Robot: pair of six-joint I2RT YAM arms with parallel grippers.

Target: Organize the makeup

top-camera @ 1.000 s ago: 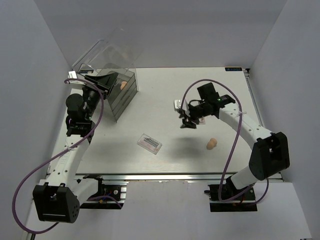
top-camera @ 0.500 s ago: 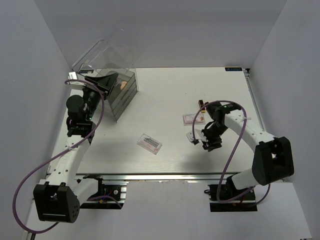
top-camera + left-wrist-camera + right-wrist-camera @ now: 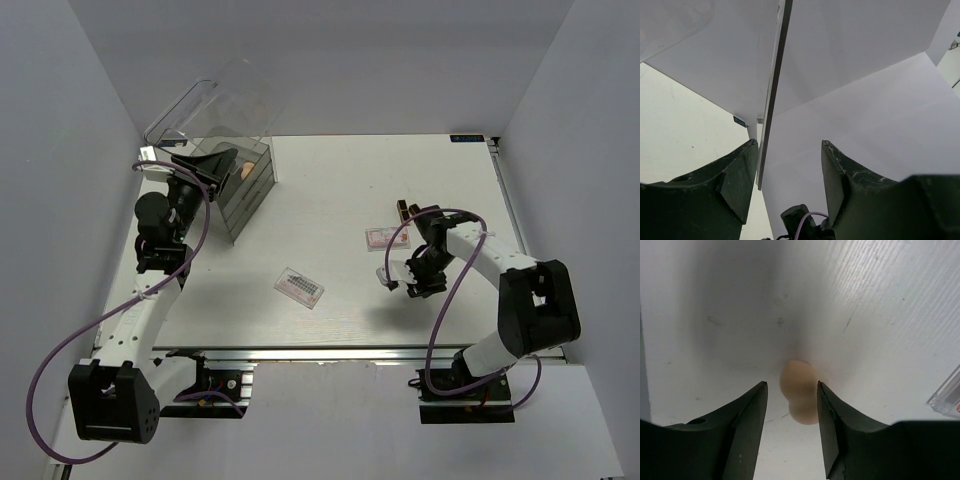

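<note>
Spotter: Your right arm has swung from the middle of the desk (image 3: 330, 190) down toward the lower right over the last second. Your right fingers (image 3: 742, 432) now sit low over the tan sponge (image 3: 800, 399), which lay in the open before.

Operator: Where is the sponge against the fingers?

Spotter: Between them, at the lower centre of the wrist view, lying on the desk. They are spread, one on each side of it. A sliver of desk shows between the sponge and the left-hand finger. On the other side I cannot tell whether the finger touches it. From overhead your arm hides the sponge.

Operator: What else is close?

Spotter: The near palette (image 3: 380, 238) lies just up and left of your fingers. Its clear corner shows at the right edge of the wrist view, apart from them. A lipstick tube (image 3: 403, 210) sits just above that palette. The far palette (image 3: 299, 287) lies left of centre, well apart.

Operator: And my left side?

Spotter: Your left fingers (image 3: 735, 180) are unchanged, spread and facing the white wall. They are at the upper left, beside the drawer box (image 3: 215, 120), where a second sponge (image 3: 243, 169) shows inside.
</note>
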